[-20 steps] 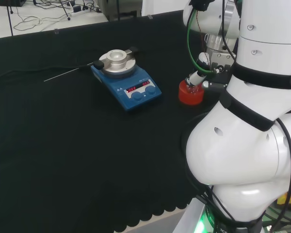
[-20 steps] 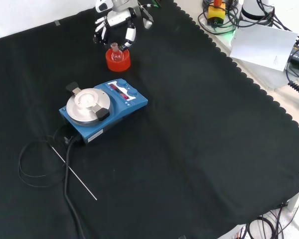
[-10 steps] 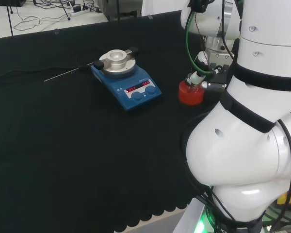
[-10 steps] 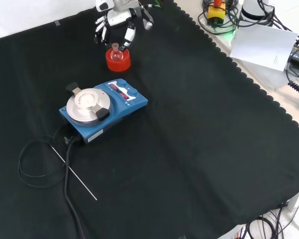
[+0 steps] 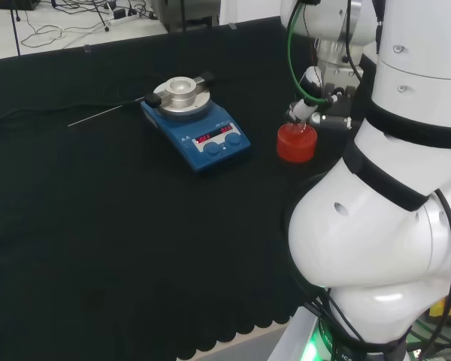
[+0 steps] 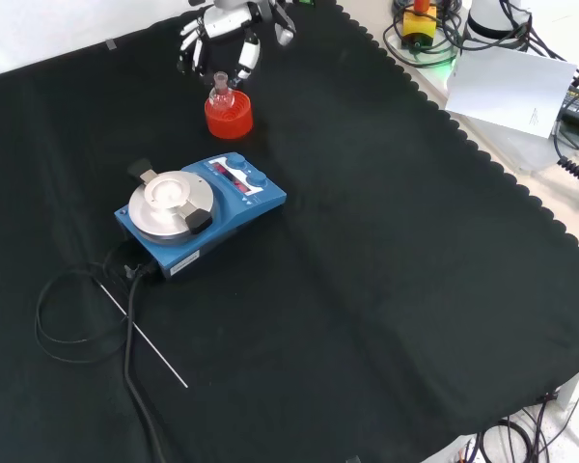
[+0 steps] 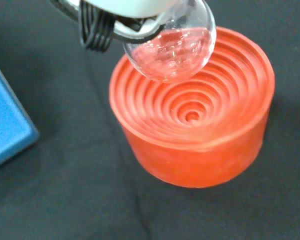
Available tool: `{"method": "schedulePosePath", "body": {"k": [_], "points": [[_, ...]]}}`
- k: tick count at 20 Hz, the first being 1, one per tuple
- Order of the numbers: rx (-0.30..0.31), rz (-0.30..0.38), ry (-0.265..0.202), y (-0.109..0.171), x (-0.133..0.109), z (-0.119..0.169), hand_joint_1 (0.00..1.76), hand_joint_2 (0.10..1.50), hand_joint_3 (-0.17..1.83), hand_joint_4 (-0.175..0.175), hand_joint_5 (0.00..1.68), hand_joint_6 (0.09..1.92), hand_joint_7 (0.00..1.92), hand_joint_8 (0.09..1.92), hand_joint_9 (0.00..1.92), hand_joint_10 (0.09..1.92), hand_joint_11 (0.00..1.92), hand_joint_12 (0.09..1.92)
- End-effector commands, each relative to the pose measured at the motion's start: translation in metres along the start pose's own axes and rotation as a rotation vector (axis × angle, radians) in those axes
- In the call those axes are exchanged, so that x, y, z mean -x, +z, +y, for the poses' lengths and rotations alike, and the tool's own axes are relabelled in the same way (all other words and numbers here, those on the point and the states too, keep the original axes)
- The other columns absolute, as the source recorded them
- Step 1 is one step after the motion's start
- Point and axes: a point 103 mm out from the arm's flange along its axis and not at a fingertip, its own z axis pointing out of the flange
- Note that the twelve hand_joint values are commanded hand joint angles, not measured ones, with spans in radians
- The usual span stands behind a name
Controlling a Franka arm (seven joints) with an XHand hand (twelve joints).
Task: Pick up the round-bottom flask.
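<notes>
The round-bottom flask (image 7: 172, 45) is clear glass with a little liquid in it. It hangs just above the red ribbed stand (image 7: 195, 110), clear of the stand's rings. The hand (image 6: 227, 39) is shut on the flask (image 6: 219, 94) at its neck, fingers curled round it from above. In the front view the red stand (image 6: 229, 118) sits at the cloth's far end, below the hand. In the head view the hand (image 5: 304, 110) hovers over the stand (image 5: 296, 141), close to the arm's white links.
A blue hotplate stirrer (image 6: 198, 210) with a round metal top stands near the stand, its corner also in the wrist view (image 7: 5, 130). Its black cable (image 6: 72, 318) and a thin rod (image 6: 145, 338) lie on the cloth beyond it.
The hand has risen with the flask in it. The flask's bulb has come up off the red stand.
</notes>
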Motion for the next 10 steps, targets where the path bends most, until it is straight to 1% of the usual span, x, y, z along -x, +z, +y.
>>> {"method": "schedulePosePath", "body": {"k": [1,4,10], "points": [[0.014,-0.017,-0.032,-0.054,-0.029,-0.008,1.10,0.72,0.70,0.078,1.09,1.00,0.37,0.67,0.63,0.60,0.19,1.38],[0.010,-0.028,-0.050,-0.070,-0.046,-0.009,1.10,0.72,0.71,0.080,1.10,1.00,0.37,0.67,0.63,0.60,0.19,1.39],[0.012,-0.048,-0.109,-0.093,-0.085,-0.003,1.10,0.71,0.73,0.086,1.10,1.00,0.37,0.67,0.63,0.60,0.19,1.39]]}}
